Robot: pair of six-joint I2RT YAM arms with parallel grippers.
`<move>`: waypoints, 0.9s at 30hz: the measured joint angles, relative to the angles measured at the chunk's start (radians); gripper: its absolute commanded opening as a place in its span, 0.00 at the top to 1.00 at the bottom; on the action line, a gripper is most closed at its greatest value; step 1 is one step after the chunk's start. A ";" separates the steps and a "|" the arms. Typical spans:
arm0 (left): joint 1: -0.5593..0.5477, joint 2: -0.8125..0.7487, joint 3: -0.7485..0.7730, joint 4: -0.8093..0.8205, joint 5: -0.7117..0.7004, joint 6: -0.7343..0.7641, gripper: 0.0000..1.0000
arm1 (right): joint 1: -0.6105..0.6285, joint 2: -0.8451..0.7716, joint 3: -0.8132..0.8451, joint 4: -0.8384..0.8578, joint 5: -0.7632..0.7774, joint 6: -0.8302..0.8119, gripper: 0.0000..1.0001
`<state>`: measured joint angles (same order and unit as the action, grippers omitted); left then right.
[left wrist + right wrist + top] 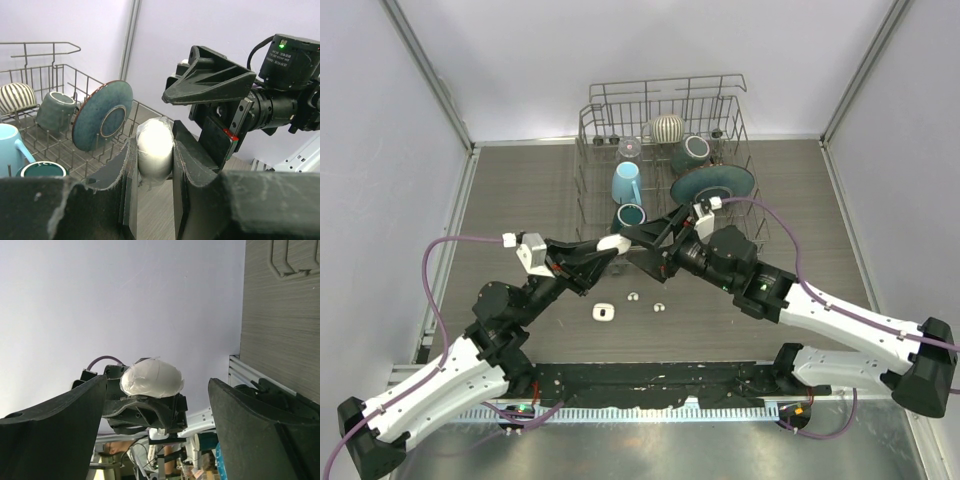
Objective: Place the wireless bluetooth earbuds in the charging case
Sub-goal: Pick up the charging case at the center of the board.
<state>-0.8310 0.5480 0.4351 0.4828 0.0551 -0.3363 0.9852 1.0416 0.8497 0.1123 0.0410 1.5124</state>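
1. The left gripper (pixel 610 246) is pinching a film-wrapped white oval plastic charging case (pixel 155 150), holding it above the table in front of the grey wire dish rack (pixel 588 130).
2. The right gripper (pixel 157 390) is facing the case with its fingers spread wide.
3. The tiny glossy white plastic earbuds (pixel 634 296) are lying loose on the dark wood-grain table (pixel 520 200), below both grippers and beside a small white squarish object (pixel 604 312).

Left end effector (pixel 613 246) clamped, right end effector (pixel 640 238) spread wide.
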 measured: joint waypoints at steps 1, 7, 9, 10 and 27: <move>0.000 0.000 0.000 0.000 0.000 0.000 1.00 | 0.000 0.008 -0.005 0.018 -0.006 0.016 0.18; 0.000 0.000 0.000 0.000 0.000 0.000 1.00 | -0.001 0.051 -0.016 0.075 -0.056 0.071 0.35; 0.000 0.000 0.000 0.000 0.000 0.000 1.00 | -0.001 0.059 -0.017 0.096 -0.067 0.085 0.38; 0.000 0.001 0.000 0.001 0.000 0.000 1.00 | -0.001 0.061 -0.018 0.105 -0.071 0.091 0.39; 0.002 0.018 0.000 0.044 0.019 -0.004 1.00 | -0.004 0.063 -0.047 0.201 -0.080 0.124 0.48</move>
<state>-0.8288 0.5663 0.4351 0.5266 0.0738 -0.3401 0.9813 1.1046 0.8028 0.3134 -0.0395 1.6367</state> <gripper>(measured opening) 0.286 0.522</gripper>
